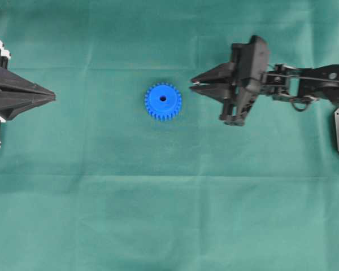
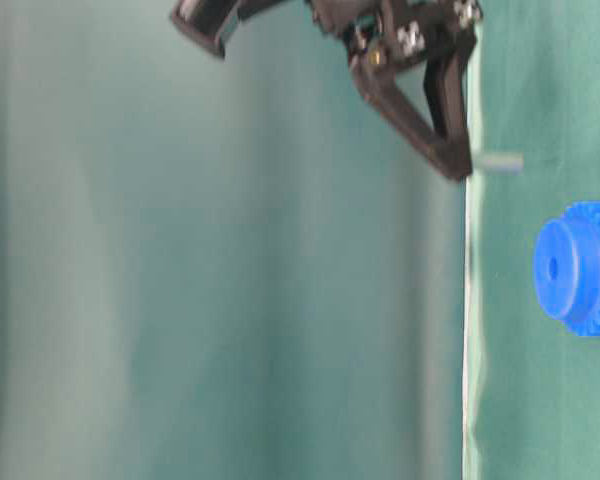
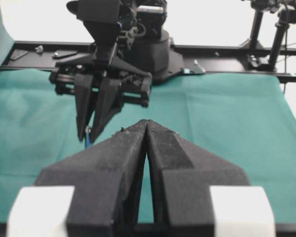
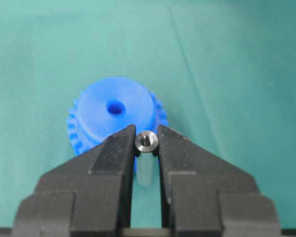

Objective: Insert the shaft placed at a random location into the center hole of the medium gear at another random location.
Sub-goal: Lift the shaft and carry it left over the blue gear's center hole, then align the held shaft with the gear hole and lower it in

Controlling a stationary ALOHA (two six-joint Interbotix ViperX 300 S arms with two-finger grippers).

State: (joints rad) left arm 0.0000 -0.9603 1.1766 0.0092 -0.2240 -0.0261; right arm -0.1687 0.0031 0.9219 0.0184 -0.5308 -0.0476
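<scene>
- Right jaws (image 4: 146, 142), nearest the right wrist camera, are seen pinched on the shaft (image 4: 146, 140); the pin is clamped between the tips with its end face toward the lens, its body hanging below.
- Shaft is held upright at the very tips, judged so that most of its length stays free to enter a hole.
- From table level the shaft (image 2: 498, 161) is seen sticking out of the jaw tips toward the desk, clear of the cloth and not touching the gear.
- Gear (image 1: 163, 101) lies flat on the green desk (image 1: 169, 214) near mid-scene, hub up, so the hole (image 1: 162, 99) faces upward and is open to a descent from above.
- Hole (image 4: 115, 106) is seen just beyond the shaft in the wrist view, unblocked; pin and hole are near but not yet lined up.
- Overhead, the right gripper (image 1: 195, 84) stands beside the gear on its right, apart from the teeth.
- Left gripper (image 1: 52, 97) is parked at the left edge, well apart from the gear; its jaws are closed with nothing held, tips (image 3: 146, 123) pressed together.
- Judged step: carry over the hub, then alignment; insertion not yet begun.
- Risk judged: a slight tilt could catch the pin on the hub rim.
</scene>
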